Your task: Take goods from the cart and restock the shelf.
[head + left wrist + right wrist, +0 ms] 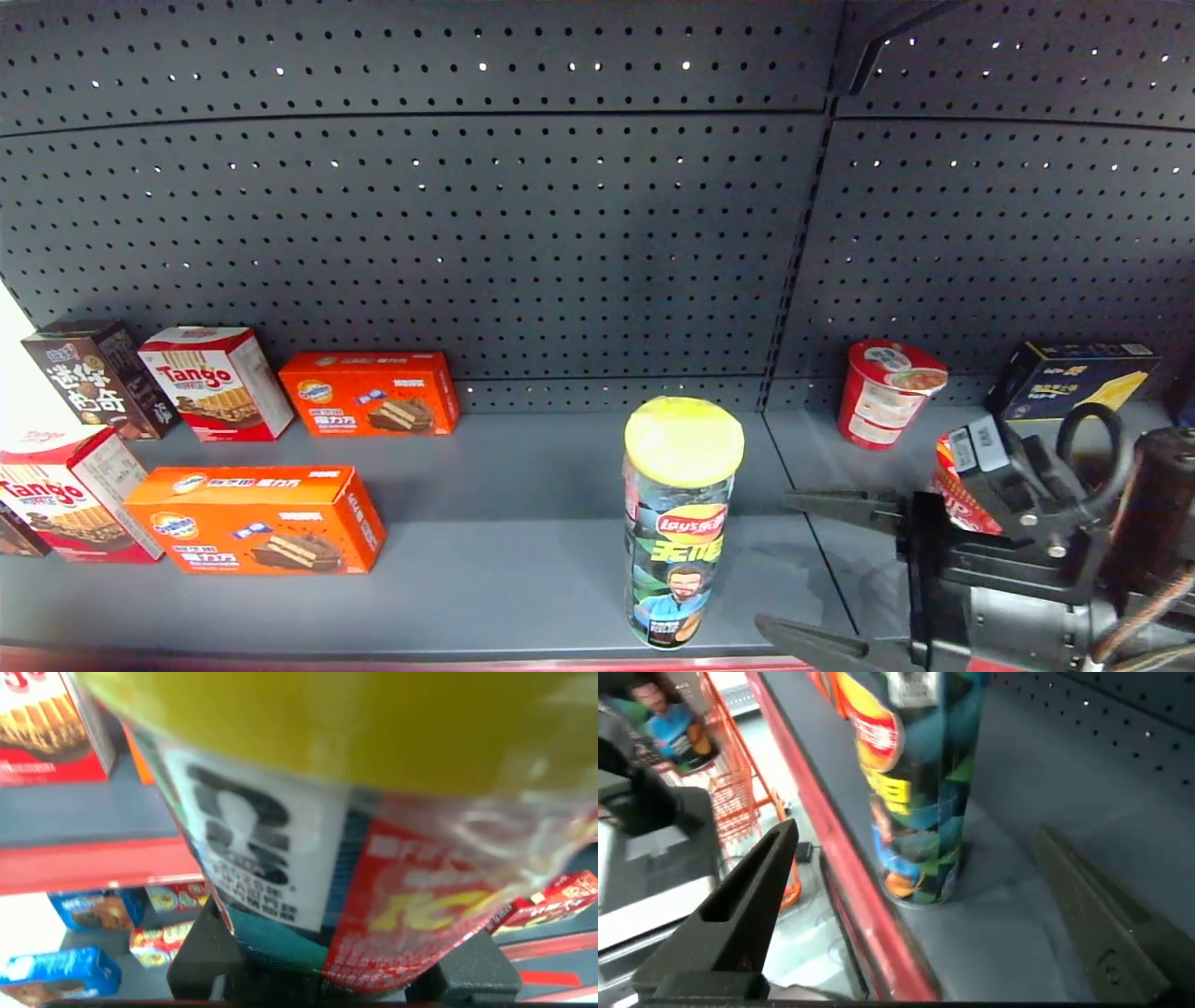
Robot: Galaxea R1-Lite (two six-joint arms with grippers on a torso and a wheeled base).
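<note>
A chip canister [681, 523] with a yellow lid stands upright at the front edge of the grey shelf [504, 551]. My right gripper [775, 560] is open just to its right, level with its lower half and not touching it. In the right wrist view the canister [920, 793] rises between and beyond the spread fingers [747, 905]. My left gripper [332, 971] is shut on a second yellow-lidded canister [374, 887] with a red label, held in front of and below the shelf's red edge [84, 863].
Wafer boxes, red [219, 383] and orange [252, 518], fill the shelf's left side. A red cup [887, 392] and a dark box [1074, 378] stand at the back right. A red pack [957, 499] sits behind my right arm. An orange cart [738, 793] stands below.
</note>
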